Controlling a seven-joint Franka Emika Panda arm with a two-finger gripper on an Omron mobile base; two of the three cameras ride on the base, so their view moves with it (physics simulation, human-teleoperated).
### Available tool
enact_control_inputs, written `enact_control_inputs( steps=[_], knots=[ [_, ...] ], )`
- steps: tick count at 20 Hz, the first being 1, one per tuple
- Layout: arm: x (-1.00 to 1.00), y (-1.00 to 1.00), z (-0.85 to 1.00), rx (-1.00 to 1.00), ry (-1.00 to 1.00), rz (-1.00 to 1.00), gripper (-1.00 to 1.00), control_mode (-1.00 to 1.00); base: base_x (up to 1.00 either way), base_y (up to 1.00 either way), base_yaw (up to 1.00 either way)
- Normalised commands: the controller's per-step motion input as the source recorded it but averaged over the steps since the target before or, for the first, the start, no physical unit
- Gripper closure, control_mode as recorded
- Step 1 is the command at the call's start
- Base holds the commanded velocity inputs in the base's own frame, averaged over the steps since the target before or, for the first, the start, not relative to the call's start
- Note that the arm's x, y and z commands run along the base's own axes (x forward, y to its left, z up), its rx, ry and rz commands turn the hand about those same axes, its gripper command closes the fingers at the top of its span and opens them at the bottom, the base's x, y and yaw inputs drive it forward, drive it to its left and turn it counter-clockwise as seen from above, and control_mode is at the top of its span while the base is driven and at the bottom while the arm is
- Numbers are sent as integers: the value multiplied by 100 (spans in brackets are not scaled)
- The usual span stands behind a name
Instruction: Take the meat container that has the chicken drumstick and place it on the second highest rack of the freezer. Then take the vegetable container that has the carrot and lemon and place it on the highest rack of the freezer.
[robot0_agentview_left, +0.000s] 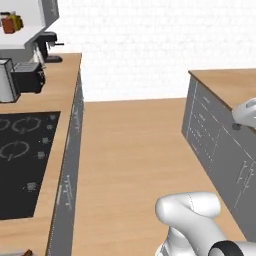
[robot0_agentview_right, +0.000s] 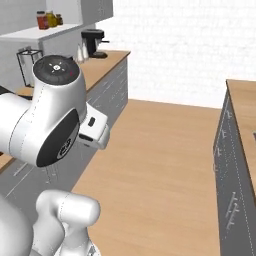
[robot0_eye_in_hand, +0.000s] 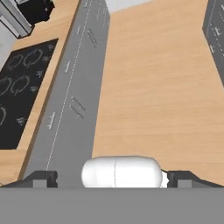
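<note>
In the hand view my gripper (robot0_eye_in_hand: 113, 179) points down at the wooden floor (robot0_eye_in_hand: 153, 87) beside the left cabinet run. Its two dark fingertips (robot0_eye_in_hand: 43, 178) stand far apart at the bottom corners, open, with nothing between them. My arm's big white joint (robot0_agentview_right: 52, 117) stands close to the camera in the right base view. The meat container with the chicken drumstick just shows at the bottom left corner of the left base view; the freezer, the vegetable container, the carrot and the lemon are out of view.
A wooden counter with grey drawer fronts (robot0_agentview_left: 70, 165) runs along the left and carries a black cooktop (robot0_agentview_left: 20, 155), a black toaster (robot0_agentview_left: 27, 77) and a coffee machine (robot0_agentview_right: 92, 42). Another grey cabinet block with a wooden top (robot0_agentview_left: 225, 85) stands on the right. Open floor (robot0_agentview_left: 135, 150) lies between them.
</note>
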Motion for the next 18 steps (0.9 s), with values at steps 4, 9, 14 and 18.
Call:
enact_control_inputs(
  steps=[4,9,14,18],
  knots=[
    [0,0,0,0,0,0,-100,100,80,0,4],
    [0,0,0,0,0,0,-100,100,47,0,36],
    [0,0,0,0,0,0,-100,100,26,0,57],
    [0,0,0,0,0,0,-100,100,7,0,50]
  ],
)
